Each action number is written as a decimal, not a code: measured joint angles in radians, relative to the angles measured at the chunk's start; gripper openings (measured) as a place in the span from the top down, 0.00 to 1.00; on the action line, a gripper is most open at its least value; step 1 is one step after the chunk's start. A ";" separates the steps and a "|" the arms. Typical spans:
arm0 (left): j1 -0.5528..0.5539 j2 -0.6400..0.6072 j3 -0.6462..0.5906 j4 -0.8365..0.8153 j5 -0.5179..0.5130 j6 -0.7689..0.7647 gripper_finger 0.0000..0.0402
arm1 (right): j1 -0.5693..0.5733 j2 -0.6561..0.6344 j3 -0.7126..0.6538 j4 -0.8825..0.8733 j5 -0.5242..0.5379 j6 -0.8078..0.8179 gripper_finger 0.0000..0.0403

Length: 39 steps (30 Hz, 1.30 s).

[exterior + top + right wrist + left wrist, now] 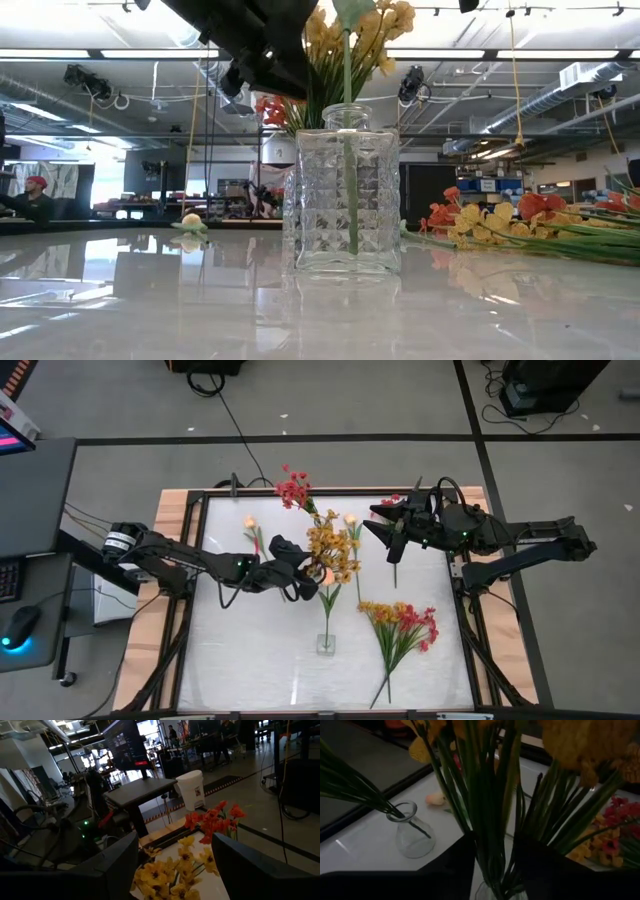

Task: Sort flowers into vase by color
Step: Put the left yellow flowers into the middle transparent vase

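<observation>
Care counts as the left gripper (pixel 312 572), fingers parting around the yellow-orange blossom sprig (pixel 333 553) in the clear square glass vase (pixel 347 200), should back away straight; right gripper (pixel 390 531) waits open.

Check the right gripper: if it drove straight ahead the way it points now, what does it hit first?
Most likely the yellow flowers standing in the square glass vase: in the right wrist view they sit directly between the right gripper's open fingers, with the red flowers beyond. Depth is unclear, and it may pass just over the blossoms.
</observation>
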 joint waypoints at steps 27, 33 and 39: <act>-0.028 0.000 0.000 -0.149 0.137 -0.067 0.18 | 0.000 0.000 0.000 0.000 0.000 0.000 0.35; -0.027 0.000 0.000 -0.234 0.137 -0.133 0.18 | 0.000 0.000 0.000 0.000 0.000 0.000 0.35; -0.027 0.000 0.000 -0.303 0.135 -0.147 0.18 | 0.000 0.000 0.000 0.000 0.000 0.000 0.35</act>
